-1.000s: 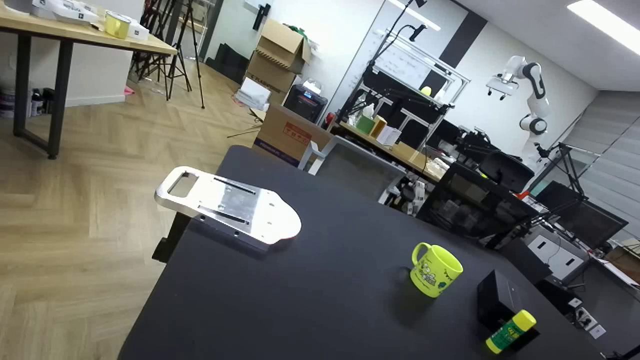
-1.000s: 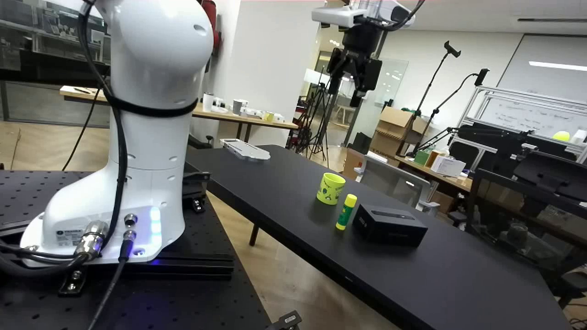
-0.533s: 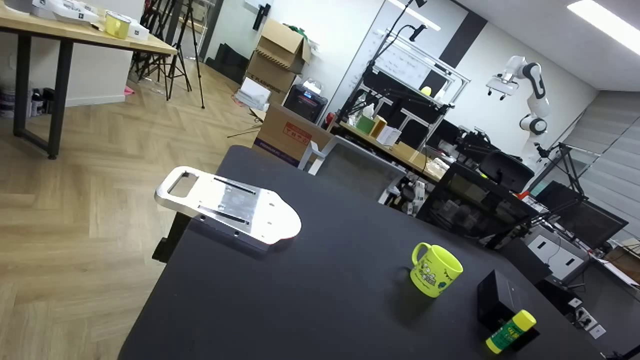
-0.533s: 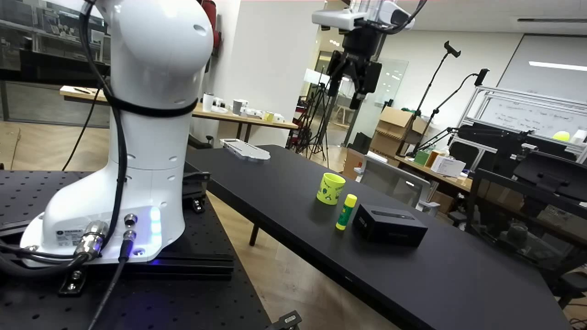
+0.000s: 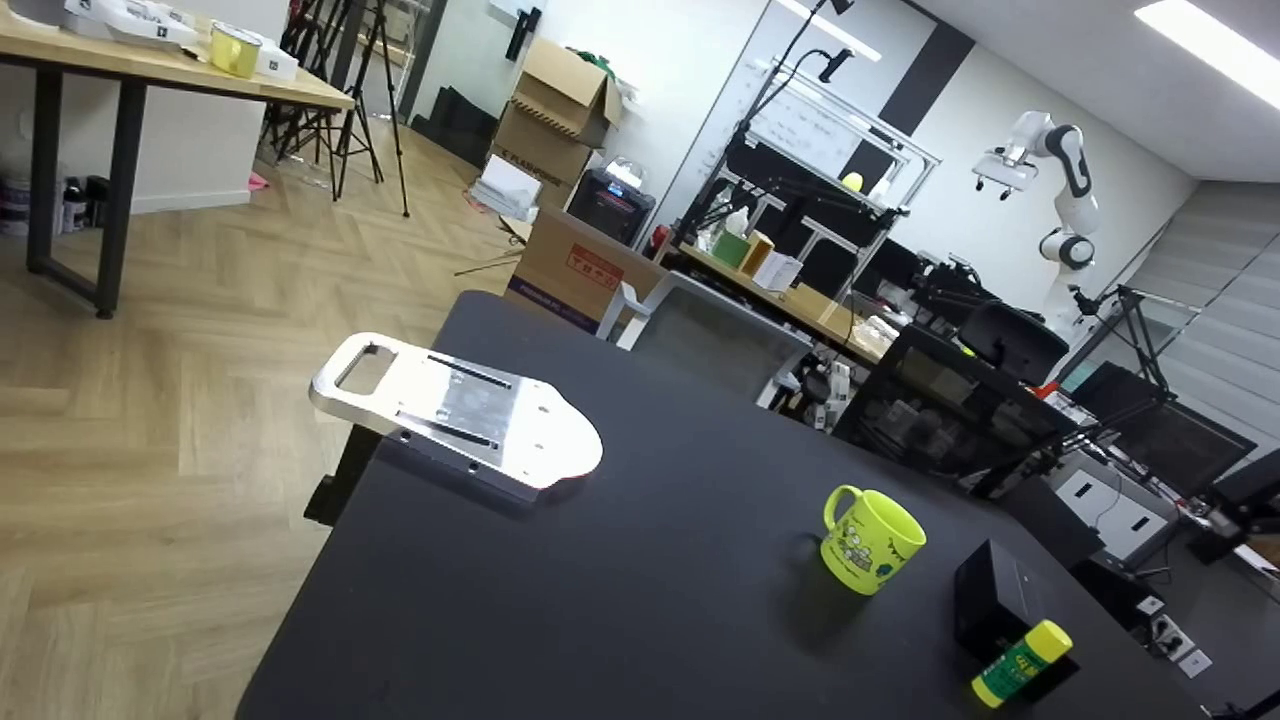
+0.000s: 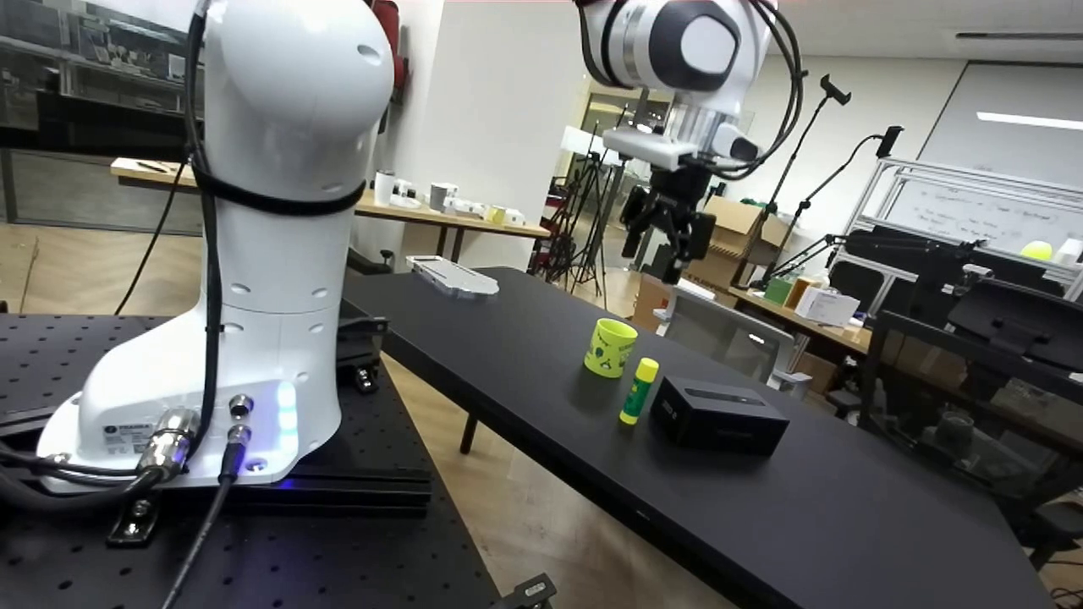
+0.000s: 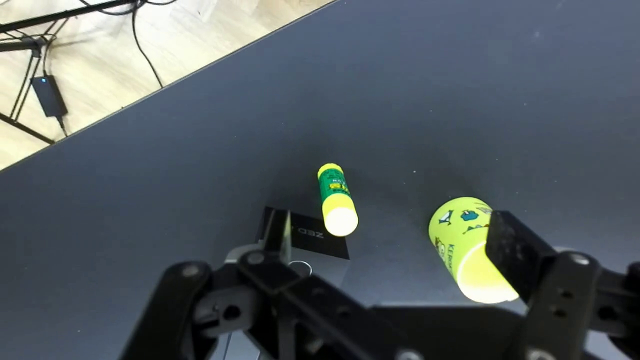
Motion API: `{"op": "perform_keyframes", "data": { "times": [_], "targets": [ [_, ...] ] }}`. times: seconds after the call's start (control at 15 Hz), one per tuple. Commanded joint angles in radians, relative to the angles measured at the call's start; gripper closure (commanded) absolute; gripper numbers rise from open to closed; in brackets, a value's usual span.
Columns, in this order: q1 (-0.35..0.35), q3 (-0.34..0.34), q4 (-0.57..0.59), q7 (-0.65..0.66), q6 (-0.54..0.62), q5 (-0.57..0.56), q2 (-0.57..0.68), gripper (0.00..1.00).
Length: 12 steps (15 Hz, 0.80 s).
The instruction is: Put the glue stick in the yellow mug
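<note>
In an exterior view, a silver metal plate (image 6: 461, 281) overhangs the left end edge of the surface (image 6: 880, 507). Next comes the yellow mug (image 6: 609, 348), upright; then the glue stick (image 6: 639, 392), also upright, closer to the near edge. The pincer (image 6: 651, 260) hangs above, spread wide, holding nothing. Rightmost, just beside the glue stick, lies the black ZED box (image 6: 719, 414).

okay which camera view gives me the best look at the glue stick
The wrist view: there the glue stick appears largest, with nothing covering it and its green label in clear sight. Both exterior views also show it whole, standing next to the black box, but smaller.
</note>
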Motion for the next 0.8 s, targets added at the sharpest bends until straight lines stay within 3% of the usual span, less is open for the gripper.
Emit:
{"op": "perform_keyframes", "data": {
  "times": [0.0, 0.27, 0.73],
  "targets": [
    [-0.005, 0.017, 0.164, 0.023, 0.046, -0.026, 0.249, 0.00],
    [-0.007, 0.026, 0.252, -0.008, 0.133, 0.006, 0.406, 0.00],
    [-0.011, 0.036, 0.319, 0.008, 0.150, -0.007, 0.572, 0.00]
  ]
}}
